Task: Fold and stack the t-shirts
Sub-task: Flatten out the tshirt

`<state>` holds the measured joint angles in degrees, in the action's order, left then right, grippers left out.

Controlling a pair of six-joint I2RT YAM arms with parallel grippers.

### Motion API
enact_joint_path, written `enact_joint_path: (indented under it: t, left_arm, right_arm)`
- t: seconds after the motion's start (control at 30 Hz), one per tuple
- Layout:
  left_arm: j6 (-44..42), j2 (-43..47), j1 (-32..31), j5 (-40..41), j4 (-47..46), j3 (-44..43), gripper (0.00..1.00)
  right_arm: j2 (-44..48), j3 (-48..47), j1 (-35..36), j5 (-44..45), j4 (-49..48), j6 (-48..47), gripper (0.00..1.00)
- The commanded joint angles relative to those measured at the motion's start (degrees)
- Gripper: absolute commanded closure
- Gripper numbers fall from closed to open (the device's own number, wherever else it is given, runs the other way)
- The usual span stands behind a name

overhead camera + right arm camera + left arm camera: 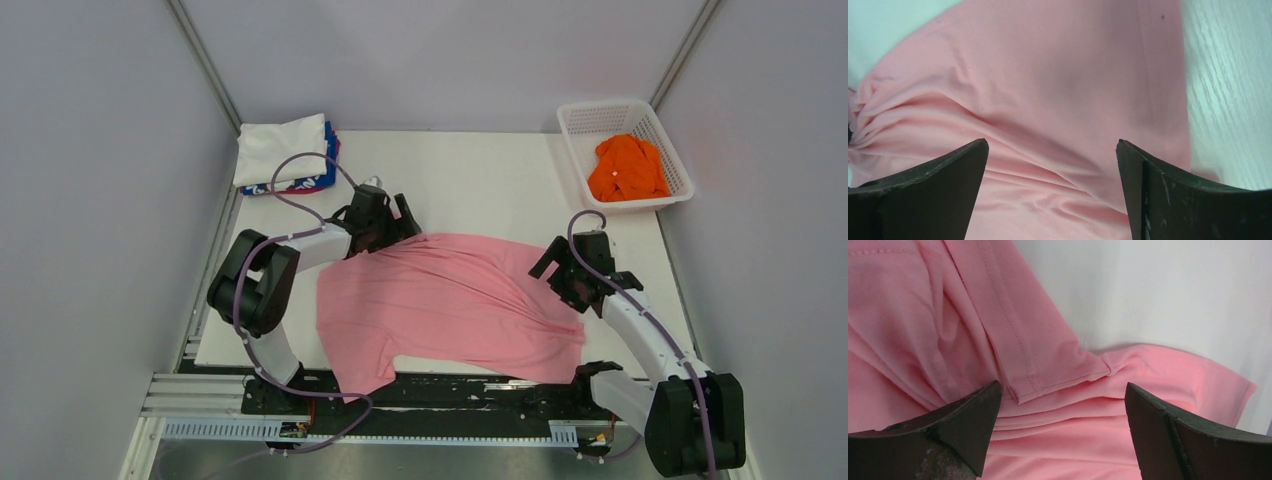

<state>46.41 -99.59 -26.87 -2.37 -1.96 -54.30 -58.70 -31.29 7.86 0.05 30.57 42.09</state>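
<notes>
The light pink t-shirt (450,300) lies spread and wrinkled across the middle of the table, one sleeve hanging over the near edge. My left gripper (392,228) is open over its far left corner; in the left wrist view a folded hem (1048,370) and bunched cloth lie between the spread fingers (973,420). My right gripper (562,275) is open over the shirt's right edge; the right wrist view shows creased pink cloth (1048,115) between its fingers (1158,190). An orange t-shirt (628,167) lies in the basket. Folded white (280,148) and blue/red (318,182) shirts are stacked at the far left.
A white plastic mesh basket (585,125) stands at the far right corner. The white table (480,185) is bounded by grey walls on three sides. The arms' bases and a rail (400,400) run along the near edge.
</notes>
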Motion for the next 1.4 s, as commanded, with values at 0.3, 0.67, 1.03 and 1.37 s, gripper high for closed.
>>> enact_joint_path:
  t: [0.3, 0.67, 1.03, 1.37]
  left_arm:
    - [2.06, -5.39, -0.11, -2.07, -1.74, -8.23, 0.0]
    - [-0.6, 0.49, -0.11, 4.35, 8.61, -6.13, 0.01]
    - [0.06, -3.69, -0.07, 1.27, 7.5, -6.83, 0.18]
    - [2.26, -5.32, -0.12, 0.03, 2.54, -7.93, 0.35]
  right_arm:
    - [-5.13, -3.78, 0.24, 4.56, -6.22, -2.09, 0.0]
    - [-4.68, -3.26, 0.31, 4.92, -6.35, -2.75, 0.0]
    - [-5.55, -3.26, 0.24, 5.13, -6.57, -2.89, 0.0]
    - [-6.41, -3.24, 0.28, 4.97, -6.9, -2.97, 0.0]
